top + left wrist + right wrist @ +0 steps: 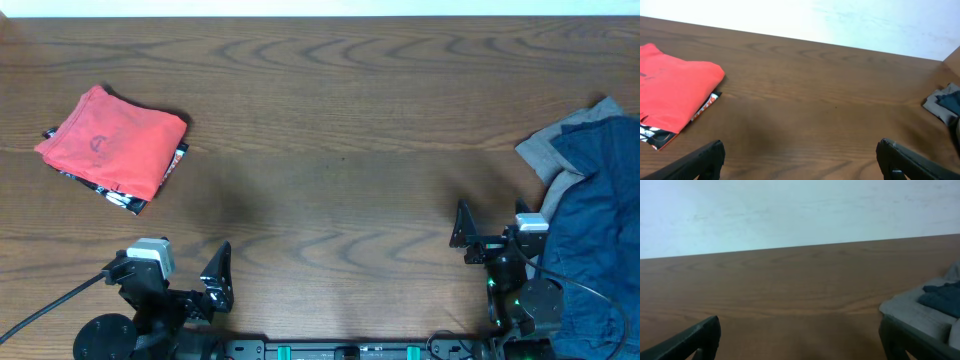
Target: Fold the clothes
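A folded coral-red T-shirt (112, 147) lies at the table's left, with a black, white and red printed garment under it; it also shows in the left wrist view (675, 95). A crumpled navy T-shirt (600, 210) lies over a grey one (548, 152) at the right edge; the right wrist view shows the grey one (920, 312) and the navy one (942, 297). My left gripper (200, 285) is open and empty near the front edge, its fingers wide apart (800, 162). My right gripper (490, 240) is open and empty (800, 342), just left of the pile.
The wooden table (330, 150) stretches between the two piles. A black cable (50, 305) runs from the left gripper to the front left. A pale wall lies past the table's far edge.
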### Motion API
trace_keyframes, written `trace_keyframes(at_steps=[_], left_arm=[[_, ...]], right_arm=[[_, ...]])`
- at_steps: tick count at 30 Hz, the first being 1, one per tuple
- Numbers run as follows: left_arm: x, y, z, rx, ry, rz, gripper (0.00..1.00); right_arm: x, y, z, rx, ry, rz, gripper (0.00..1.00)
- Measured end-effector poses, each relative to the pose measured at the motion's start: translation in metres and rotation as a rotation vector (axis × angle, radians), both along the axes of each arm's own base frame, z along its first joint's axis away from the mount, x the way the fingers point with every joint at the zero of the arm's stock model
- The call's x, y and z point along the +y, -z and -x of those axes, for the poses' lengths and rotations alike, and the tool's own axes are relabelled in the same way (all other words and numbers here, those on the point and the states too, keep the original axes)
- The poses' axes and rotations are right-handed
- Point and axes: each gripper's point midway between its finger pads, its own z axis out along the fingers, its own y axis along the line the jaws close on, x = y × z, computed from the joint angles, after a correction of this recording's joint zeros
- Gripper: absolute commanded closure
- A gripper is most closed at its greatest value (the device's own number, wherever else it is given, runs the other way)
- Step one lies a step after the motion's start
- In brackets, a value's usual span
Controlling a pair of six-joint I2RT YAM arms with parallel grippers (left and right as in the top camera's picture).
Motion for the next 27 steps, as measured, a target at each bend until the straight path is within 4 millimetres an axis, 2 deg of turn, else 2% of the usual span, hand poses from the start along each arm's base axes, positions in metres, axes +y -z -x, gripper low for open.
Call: trace_keyframes(at_steps=[23, 27], left_arm=[[0.0003, 0.0017, 0.0006, 0.007, -0.001, -0.002, 0.02], [0.0086, 0.0095, -0.0001, 0.022, -0.042, -0.033, 0.02]], right_arm=[[0.0, 0.0, 0.0, 0.0, 0.0, 0.0, 0.01], [0.0, 0.0, 0.0, 0.0, 0.0, 0.0, 0.01]])
